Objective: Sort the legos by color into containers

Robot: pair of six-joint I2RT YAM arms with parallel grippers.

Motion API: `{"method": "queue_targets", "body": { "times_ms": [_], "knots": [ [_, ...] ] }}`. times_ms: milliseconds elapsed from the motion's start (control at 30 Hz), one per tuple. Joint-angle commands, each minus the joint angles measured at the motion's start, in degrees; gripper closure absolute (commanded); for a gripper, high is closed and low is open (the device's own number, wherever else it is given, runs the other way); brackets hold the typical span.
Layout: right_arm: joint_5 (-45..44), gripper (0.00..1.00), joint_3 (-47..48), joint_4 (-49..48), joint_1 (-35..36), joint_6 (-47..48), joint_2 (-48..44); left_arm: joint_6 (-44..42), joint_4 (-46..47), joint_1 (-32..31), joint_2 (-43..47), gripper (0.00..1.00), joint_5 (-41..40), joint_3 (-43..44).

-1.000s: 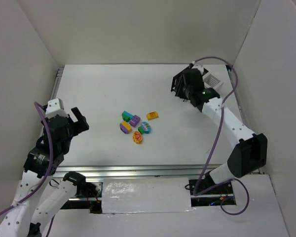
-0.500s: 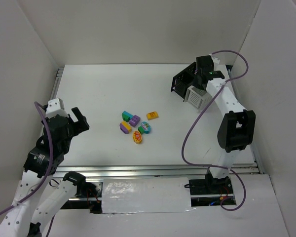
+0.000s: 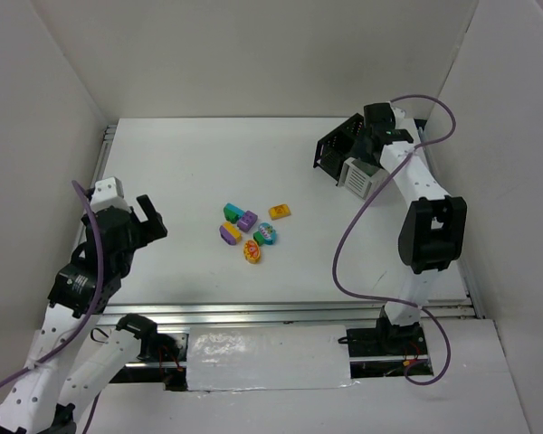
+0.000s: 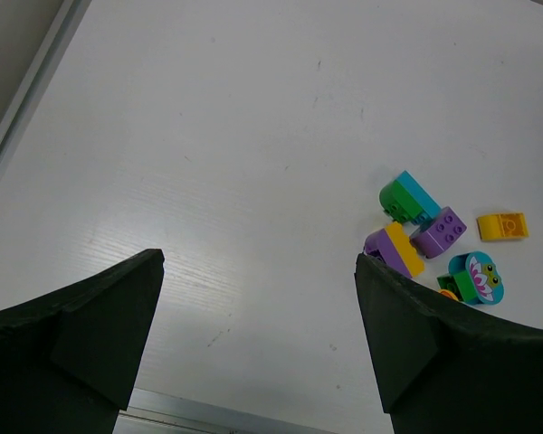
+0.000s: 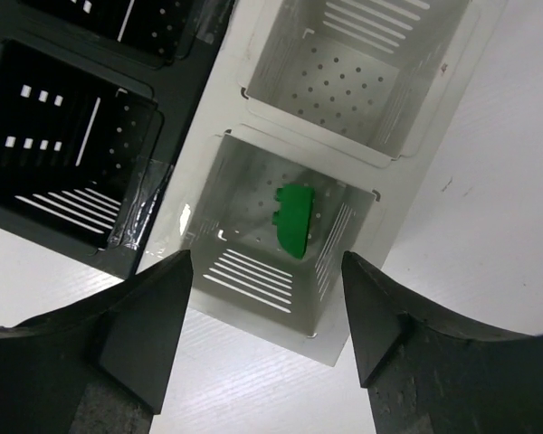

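Right wrist: right pincer (image 5: 264,264) apart, empty, above white bin (image 5: 346,228) holding green brick (image 5: 296,220).

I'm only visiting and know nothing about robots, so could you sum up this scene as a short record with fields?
Loose bricks: six, clustered on the table
Green brick: lying inside the white bin
Black bin: beside the white one, no brick visible in it
Right end effector: open, above the white bin, holding nothing
Left end effector: open, over bare table left of the cluster
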State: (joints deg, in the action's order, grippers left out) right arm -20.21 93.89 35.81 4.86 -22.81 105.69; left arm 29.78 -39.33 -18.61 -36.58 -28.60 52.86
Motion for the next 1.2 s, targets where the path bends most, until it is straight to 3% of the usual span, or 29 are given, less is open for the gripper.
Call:
{"method": "queue_targets", "body": {
  "times_ms": [0,200,367,500,700,900,1167],
  "knots": [
    [0.3,0.24,3.2,0.7,-0.3,0.6,0.1,-1.5,2.4,0.2,-0.2,0.0,0.1,0.0],
    [4.6,0.22,1.1,0.8,1.6,0.7,-5.2,0.7,2.2,0.4,-3.1,0.01,0.6,1.0],
    [8.2,0.12,-4.2,-0.2,10.9,3.0,-13.5,7.8,1.4,1.1,-9.6,0.0,5.8,2.8],
    [14.4,0.11,-12.5,-2.2,18.1,2.9,-19.3,14.1,2.5,1.1,-19.7,0.0,10.0,2.5],
    [19.9,0.12,-28.2,-7.9,23.4,0.7,-32.5,17.5,9.0,0.6,-31.2,0.01,13.1,2.3],
    [26.0,0.12,-37.1,-9.9,26.3,-1.7,-44.2,22.4,10.3,-1.6,-45.3,0.0,11.0,10.6],
    [24.5,0.12,-39.7,-7.7,27.9,-2.0,-49.7,34.1,0.6,-5.8,-65.0,0.01,2.8,26.7]
  ]
}}
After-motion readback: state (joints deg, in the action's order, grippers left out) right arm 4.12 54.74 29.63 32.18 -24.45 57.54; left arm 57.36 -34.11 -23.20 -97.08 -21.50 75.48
